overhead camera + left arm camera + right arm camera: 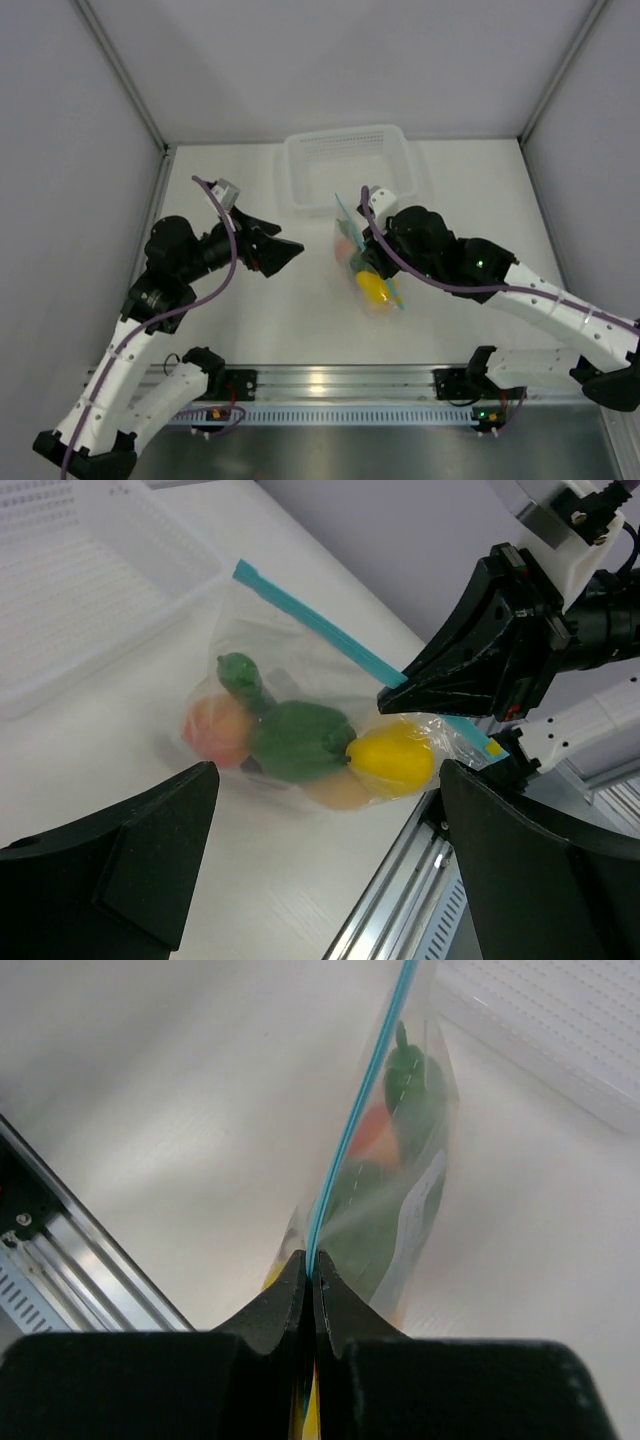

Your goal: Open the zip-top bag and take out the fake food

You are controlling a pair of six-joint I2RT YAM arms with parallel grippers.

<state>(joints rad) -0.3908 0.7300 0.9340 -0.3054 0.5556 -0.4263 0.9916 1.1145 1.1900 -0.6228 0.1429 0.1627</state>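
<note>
Black and spread wide, the jaws of the left gripper [292, 250] hung over the white table [250, 320] on the left side, holding nothing and pointing toward the middle. In its own wrist view the two fingers [130, 860] framed the scene from well apart, short of the load.

Centre stage, the zip-top bag [366, 268] hung just in front of the white mesh basket [345, 162], its lower end clear of the table and its light blue zip strip [320, 630] running along the upper edge, apparently still sealed. Inside it the fake food [300, 740] was bunched together: a peach-orange fruit [215, 730] at one end, a slim green chili [240, 675] above it, a green pepper [298, 742] in the middle and a yellow pepper [392, 760] at the end nearest the rail [320, 380].

On the right, the right gripper [362, 252] had its jaws pressed together on the strip near the yellow pepper's end, pinching the bag's top edge.
</note>
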